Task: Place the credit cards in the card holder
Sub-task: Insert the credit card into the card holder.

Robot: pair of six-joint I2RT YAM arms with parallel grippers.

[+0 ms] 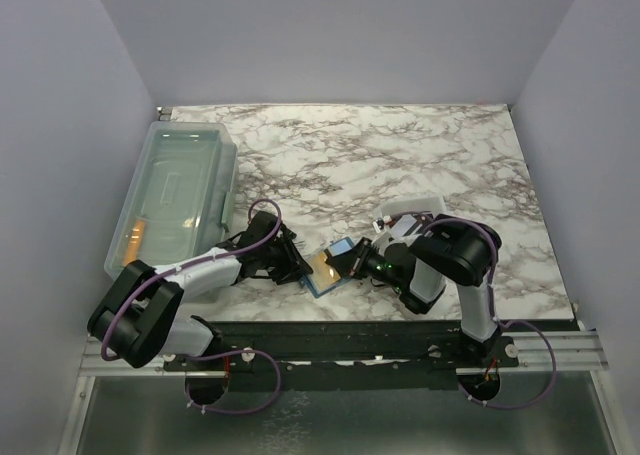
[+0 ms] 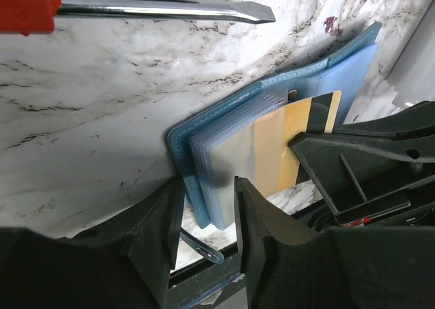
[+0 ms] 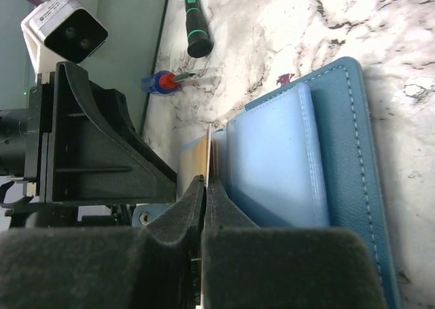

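The teal-blue card holder (image 1: 340, 248) lies open near the table's front edge, its clear inner sleeves up (image 2: 231, 153). A golden-orange credit card (image 2: 293, 142) sits partly inside one sleeve, its far end sticking out. My right gripper (image 3: 205, 187) is shut on that card's edge (image 3: 196, 161), beside the holder's blue flap (image 3: 272, 166); it meets the holder from the right in the top view (image 1: 352, 263). My left gripper (image 2: 207, 197) has its fingers apart, straddling the holder's near corner, with the snap tab (image 2: 207, 252) between them. No other card is in view.
A large clear plastic bin (image 1: 175, 200) stands at the left. A white tray (image 1: 408, 215) sits behind the right arm. A red-handled screwdriver (image 2: 163, 10) lies just beyond the holder, and a black-green tool (image 3: 194, 24) lies further off. The table's front edge is close.
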